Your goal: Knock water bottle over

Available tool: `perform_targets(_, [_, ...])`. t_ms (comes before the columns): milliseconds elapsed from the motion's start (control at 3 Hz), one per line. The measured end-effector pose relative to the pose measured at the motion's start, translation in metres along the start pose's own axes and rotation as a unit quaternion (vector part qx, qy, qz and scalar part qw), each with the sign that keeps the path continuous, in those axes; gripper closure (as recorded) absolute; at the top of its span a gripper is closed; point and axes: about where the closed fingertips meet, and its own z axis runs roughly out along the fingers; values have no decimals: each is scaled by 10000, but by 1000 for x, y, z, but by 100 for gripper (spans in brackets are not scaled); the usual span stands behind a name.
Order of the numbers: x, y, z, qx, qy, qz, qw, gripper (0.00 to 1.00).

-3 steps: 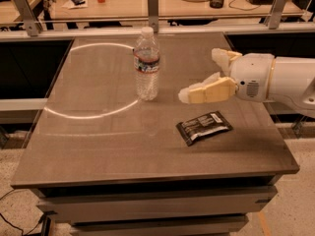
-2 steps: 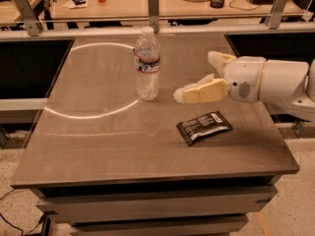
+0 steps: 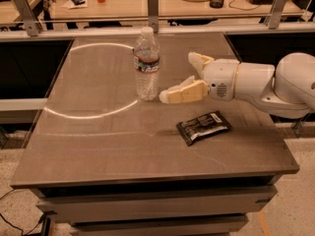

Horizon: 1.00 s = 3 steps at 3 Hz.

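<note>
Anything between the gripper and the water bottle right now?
Nothing visible. The open gripper is beside the upright water bottle, only bare table between them. The black packet lies nearer the camera, off that line.

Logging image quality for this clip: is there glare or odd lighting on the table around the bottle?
Camera view: warm orange cast; a bright glare arc curves over the table, its right edge passing the upright water bottle; the open gripper, just right of the bottle, is evenly lit.

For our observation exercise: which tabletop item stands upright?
The water bottle, upright beside the open gripper; the black snack packet lies flat.
</note>
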Motion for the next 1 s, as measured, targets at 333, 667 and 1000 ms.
perform_targets(333, [7, -8, 20, -172, -71, -94, 9998, 0])
perform_targets(667, [12, -13, 39, -239, -69, -143, 9996, 0])
perform_targets(1000, [15, -20, 56, -221, -34, -162, 9996, 0])
